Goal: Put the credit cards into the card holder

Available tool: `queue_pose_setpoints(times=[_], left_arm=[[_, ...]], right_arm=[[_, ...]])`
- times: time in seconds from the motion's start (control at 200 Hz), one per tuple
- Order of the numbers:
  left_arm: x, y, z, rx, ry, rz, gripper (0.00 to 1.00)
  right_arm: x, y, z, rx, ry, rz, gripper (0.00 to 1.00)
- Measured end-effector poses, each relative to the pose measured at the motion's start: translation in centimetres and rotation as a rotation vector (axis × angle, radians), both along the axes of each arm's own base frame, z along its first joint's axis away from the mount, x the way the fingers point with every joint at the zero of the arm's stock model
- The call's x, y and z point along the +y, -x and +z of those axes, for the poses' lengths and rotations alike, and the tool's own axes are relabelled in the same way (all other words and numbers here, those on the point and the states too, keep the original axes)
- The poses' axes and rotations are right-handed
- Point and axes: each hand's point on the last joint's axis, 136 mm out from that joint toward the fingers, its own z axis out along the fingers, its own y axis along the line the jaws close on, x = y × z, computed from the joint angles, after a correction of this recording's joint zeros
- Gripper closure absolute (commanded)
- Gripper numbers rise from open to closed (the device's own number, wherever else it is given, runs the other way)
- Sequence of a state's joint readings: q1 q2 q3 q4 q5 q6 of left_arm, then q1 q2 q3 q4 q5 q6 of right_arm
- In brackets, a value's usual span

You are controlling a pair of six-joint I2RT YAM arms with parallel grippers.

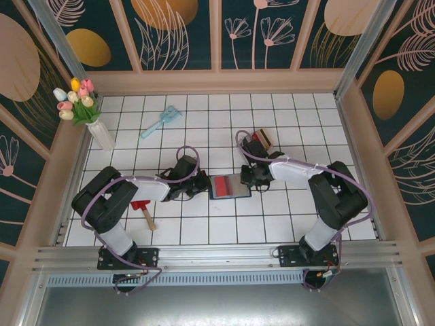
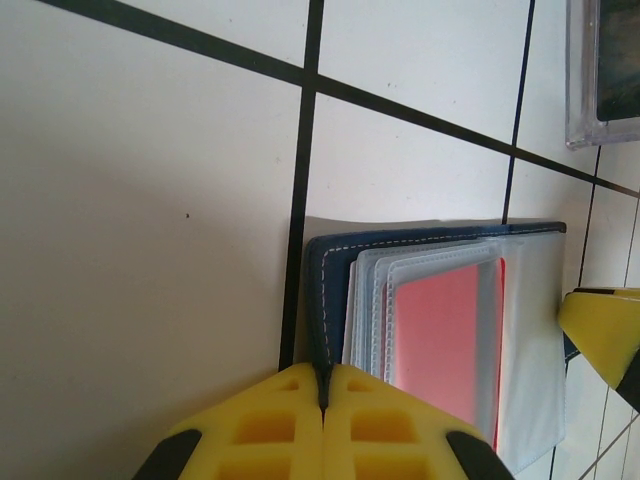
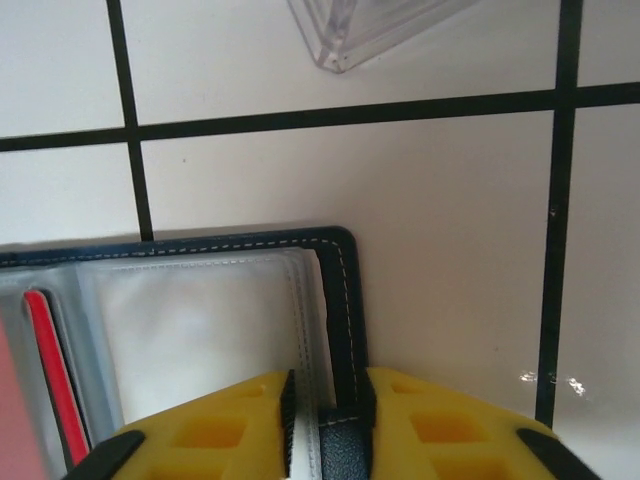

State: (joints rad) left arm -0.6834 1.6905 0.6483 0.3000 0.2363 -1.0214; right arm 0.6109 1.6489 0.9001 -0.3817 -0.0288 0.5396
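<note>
While the left pincer [image 2: 322, 395] is clenched, the right pincer [image 3: 325, 420] is closing on the card holder [image 3: 345, 300].

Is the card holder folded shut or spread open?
Spread open: the card holder lies flat, its clear sleeves exposed, a red card inside one.

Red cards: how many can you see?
2: a red card sits in the clear sleeves of the open wallet, another in the rack. Others may be hidden in the sleeves or the rack.
</note>
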Motion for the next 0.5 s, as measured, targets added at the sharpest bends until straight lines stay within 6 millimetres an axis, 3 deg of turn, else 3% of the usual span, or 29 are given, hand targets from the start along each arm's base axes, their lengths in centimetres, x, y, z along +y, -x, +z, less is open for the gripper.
queue_pose_setpoints(times=[0.32,0.5], left_arm=[[0.1,0.0,-0.1,0.000,-0.010,0.005,1.00],[0.2,0.0,-0.1,0.000,-0.012,0.006,1.00]], right_arm=[[-0.7,-0.2,-0.2,-0.023,0.042,-0.013,0.74],[-2.5,0.2,-0.9,-0.024,0.121,-0.036,0.72]])
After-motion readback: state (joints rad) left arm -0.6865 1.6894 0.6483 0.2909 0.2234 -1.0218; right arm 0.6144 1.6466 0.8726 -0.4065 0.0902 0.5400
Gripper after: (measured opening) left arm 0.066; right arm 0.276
